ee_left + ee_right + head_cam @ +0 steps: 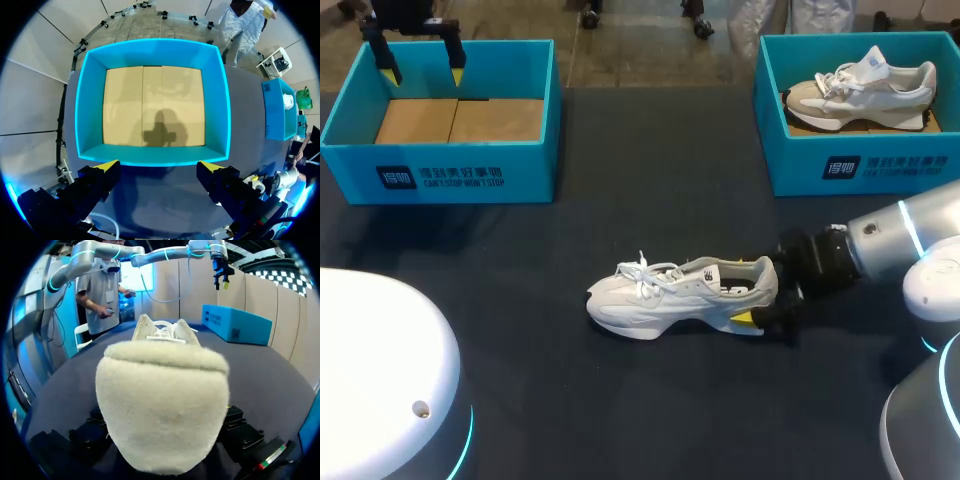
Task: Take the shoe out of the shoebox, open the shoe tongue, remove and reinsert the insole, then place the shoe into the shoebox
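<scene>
A white shoe (675,295) lies on its sole in the middle of the dark table, toe pointing to the left. My right gripper (760,305) is at its heel, one yellow tip showing beside the sole. In the right wrist view the fuzzy heel (162,405) fills the space just ahead of that gripper, with the laces beyond it. My left gripper (422,65) hangs open over the left blue shoebox (440,170), holding nothing. In the left wrist view the left gripper (159,167) is above the near wall of this box (150,156), which holds only a cardboard floor.
A second blue shoebox (860,165) stands at the back right with a beige shoe (860,90) inside. Dark tabletop (620,200) lies bare between the two boxes and in front of the white shoe.
</scene>
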Robot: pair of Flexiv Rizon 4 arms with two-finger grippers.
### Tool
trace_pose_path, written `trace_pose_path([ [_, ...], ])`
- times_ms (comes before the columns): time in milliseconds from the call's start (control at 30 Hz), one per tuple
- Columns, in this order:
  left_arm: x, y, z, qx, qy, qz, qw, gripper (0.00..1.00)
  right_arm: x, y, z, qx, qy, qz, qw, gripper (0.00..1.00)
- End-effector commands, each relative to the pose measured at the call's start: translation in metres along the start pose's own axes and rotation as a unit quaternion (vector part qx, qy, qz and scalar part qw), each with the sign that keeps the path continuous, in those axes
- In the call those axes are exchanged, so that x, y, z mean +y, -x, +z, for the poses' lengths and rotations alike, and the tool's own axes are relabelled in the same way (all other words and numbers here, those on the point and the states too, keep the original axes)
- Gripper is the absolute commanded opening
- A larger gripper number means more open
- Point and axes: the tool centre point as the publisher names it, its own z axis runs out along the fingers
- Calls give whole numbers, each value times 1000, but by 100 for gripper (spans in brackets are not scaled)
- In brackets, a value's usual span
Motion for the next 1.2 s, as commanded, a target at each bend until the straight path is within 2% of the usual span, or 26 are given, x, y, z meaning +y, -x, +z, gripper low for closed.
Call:
trace_pose_path([
  [33, 1, 0, 0, 0, 0, 0, 1000, 100, -1, -2, 8, -8, -5, 7, 1000, 0],
  [1200, 1, 0, 0, 0, 0, 0, 1000, 100, -2, -2, 9, -16, -2, 6, 1000, 0],
])
